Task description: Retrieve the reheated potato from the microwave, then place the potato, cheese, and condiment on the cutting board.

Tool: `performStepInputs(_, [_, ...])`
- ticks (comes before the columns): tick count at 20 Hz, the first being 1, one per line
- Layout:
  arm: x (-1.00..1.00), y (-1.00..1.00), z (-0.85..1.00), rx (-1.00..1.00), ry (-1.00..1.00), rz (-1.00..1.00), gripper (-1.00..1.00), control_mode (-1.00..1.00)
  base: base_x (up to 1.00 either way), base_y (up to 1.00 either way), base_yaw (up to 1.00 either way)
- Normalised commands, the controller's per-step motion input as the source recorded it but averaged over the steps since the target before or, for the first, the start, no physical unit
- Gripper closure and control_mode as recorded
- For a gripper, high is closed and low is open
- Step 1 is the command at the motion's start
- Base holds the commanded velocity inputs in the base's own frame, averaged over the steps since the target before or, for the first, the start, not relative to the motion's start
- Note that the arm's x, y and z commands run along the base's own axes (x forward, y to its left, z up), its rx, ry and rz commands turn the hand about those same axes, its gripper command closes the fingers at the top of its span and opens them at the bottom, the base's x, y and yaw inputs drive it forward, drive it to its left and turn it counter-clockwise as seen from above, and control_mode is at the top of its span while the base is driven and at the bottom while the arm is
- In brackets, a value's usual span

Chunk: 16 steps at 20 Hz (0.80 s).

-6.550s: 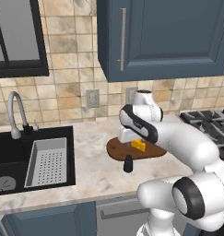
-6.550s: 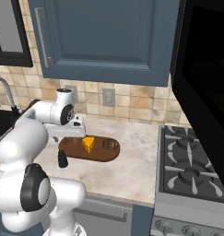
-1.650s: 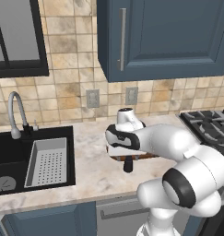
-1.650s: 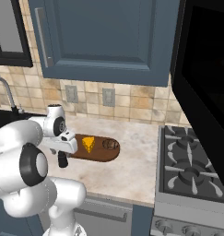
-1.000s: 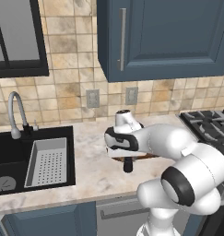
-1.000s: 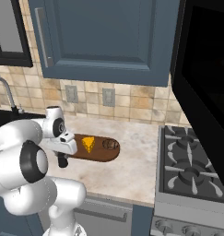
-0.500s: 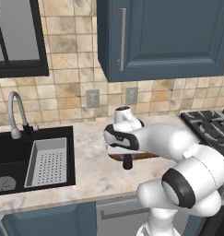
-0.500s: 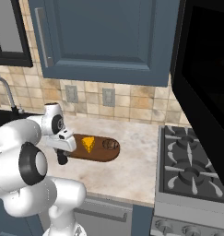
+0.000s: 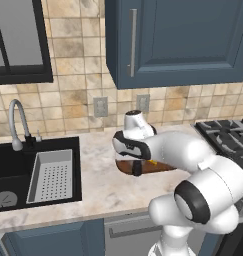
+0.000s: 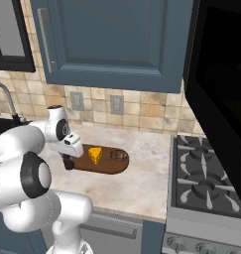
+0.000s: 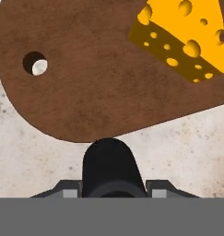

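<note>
Potato (image 10: 119,156) and cheese (image 10: 95,155) already on board (image 10: 107,166); my pincer (image 10: 69,162) clenched on the condiment (image 11: 109,168) at the board's end, above the table (image 10: 142,183) — last item left.

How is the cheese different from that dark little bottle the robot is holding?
The cheese is a bright yellow wedge with holes; the condiment bottle is nearly black, smooth and rounded. The cheese lies on the cutting board, while the bottle is at the board's edge, gripped in the hand. Nothing touches the cheese. Both are far smaller than the board.
</note>
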Motion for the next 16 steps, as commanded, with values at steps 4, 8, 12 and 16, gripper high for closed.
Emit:
performStepInputs(4, [0.43,-0.04,0.00,0.00,0.00,0.00,1.00,-1.00,0.00,0.00,0.00])
performStepInputs(8, [0.42,-0.01,0.00,0.00,0.00,0.00,1.00,-1.00,0.00,0.00,0.00])
performStepInputs(12, [0.33,0.00,0.00,0.00,0.00,0.00,1.00,-1.00,0.00,0.00,0.00])
performStepInputs(16, [0.24,0.00,-0.05,0.00,0.00,0.00,1.00,-1.00,0.00,0.00,0.00])
